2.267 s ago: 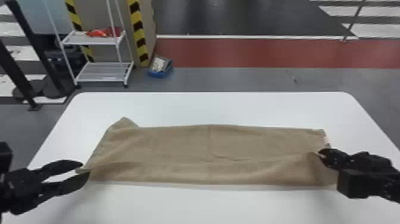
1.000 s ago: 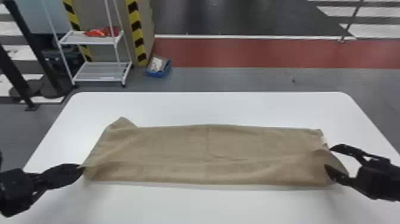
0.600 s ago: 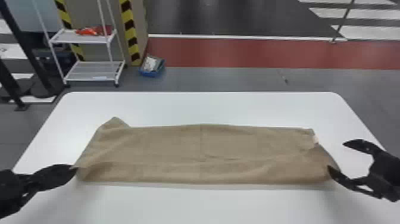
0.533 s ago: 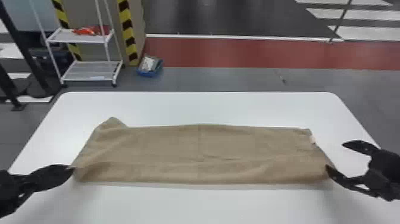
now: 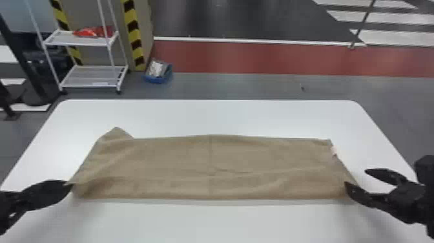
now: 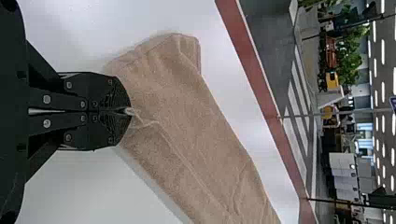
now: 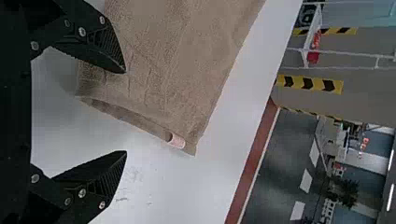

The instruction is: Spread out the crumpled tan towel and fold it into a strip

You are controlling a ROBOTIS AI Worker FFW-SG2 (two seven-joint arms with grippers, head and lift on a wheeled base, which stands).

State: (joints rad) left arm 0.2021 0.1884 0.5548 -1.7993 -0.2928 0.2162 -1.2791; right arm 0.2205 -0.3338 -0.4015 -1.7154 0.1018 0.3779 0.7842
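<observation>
At the bench's [image 5: 242,116] four o'clock, the right pincer [image 5: 356,177] is held wide, about to grab the towel [image 5: 180,161] lying across the middle; at eight, the left pincer [image 5: 69,184] is now clamping its corner, probably for straightening the emerging strip!

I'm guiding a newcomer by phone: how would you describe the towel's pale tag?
On the white table lies the tan towel, in a long strip. On its short edge toward the open right gripper, near the far corner, is the tag, a small pale patch where the cloth around it is plain tan.
</observation>
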